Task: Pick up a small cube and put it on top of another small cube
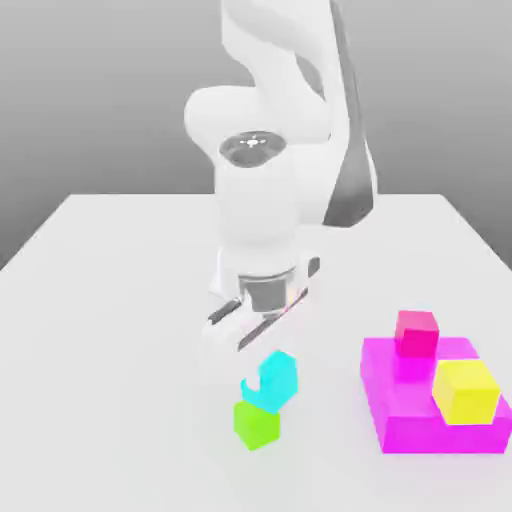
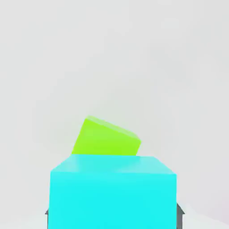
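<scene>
The pincer is closed on the cyan cube, which hangs clear of the white counter, just above the lime green cube and a little off toward the side where the magenta block lies. In the hand view the cyan cube sits between dark finger pads, with the lime green cube showing past its far edge, so the two are not yet lined up. The step in hand looks like the final approach for stacking. To do it well, the arm should first centre the cyan cube over the lime green cube and square their faces, since the lime green cube appears turned. It should then lower straight until the faces meet, and release only once the cube rests flat. An early release or an offset could tip the cyan cube off. The pink-red cube and yellow cube on the magenta block lie well apart from the lime green cube.
</scene>
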`<action>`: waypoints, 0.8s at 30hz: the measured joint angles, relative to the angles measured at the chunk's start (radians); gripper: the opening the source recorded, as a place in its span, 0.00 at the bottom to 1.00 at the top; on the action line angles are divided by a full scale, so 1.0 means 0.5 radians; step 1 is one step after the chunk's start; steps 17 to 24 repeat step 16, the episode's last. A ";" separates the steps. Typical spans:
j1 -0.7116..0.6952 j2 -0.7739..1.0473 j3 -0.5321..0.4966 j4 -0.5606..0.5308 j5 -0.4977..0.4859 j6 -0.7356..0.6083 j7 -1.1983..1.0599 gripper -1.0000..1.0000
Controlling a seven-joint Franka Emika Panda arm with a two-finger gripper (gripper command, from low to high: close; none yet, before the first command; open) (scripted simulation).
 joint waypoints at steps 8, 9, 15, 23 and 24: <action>0.025 0.000 -0.028 0.000 0.002 0.015 -0.003 0.00; 0.029 0.000 -0.031 0.000 0.002 0.016 -0.003 0.00; 0.038 0.000 -0.038 0.000 0.003 0.020 -0.004 1.00; 0.038 0.000 -0.038 0.000 0.003 0.020 -0.004 1.00; 0.038 0.000 -0.038 0.000 0.003 0.020 -0.004 1.00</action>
